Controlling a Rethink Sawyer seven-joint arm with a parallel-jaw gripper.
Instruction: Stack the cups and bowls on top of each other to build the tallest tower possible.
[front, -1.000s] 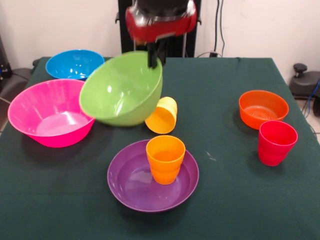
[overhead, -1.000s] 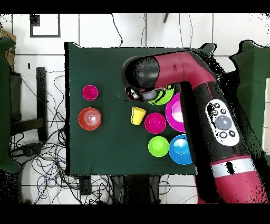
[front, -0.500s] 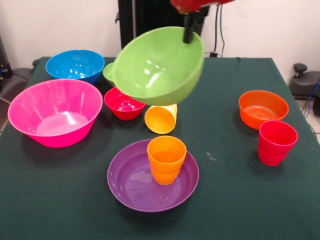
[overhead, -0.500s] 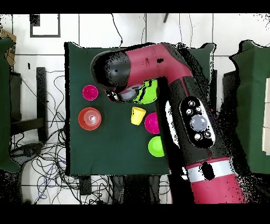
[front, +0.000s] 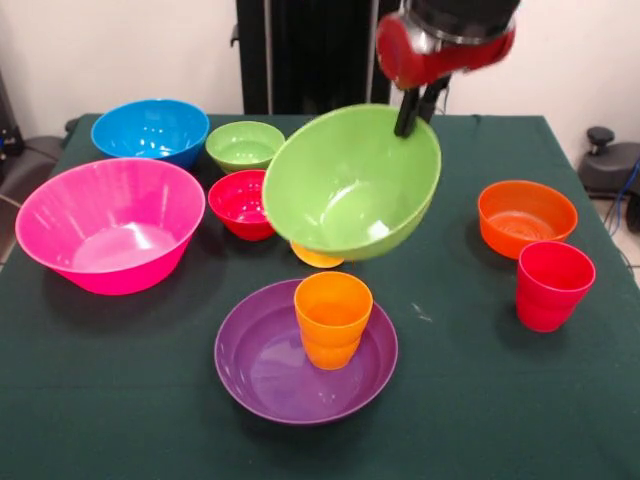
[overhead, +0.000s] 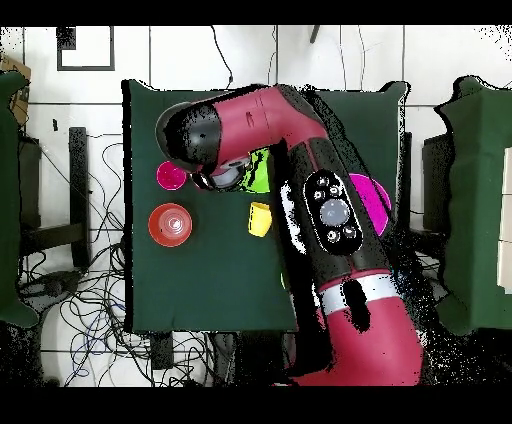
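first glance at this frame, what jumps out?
The large lime green bowl, held tilted in the air above the table's middle, with the end effector pinching its far rim under the red arm at the top. Just below it, an orange cup stands upright in the shallow purple bowl at the near middle. The big pink bowl fills the left side in the front view.
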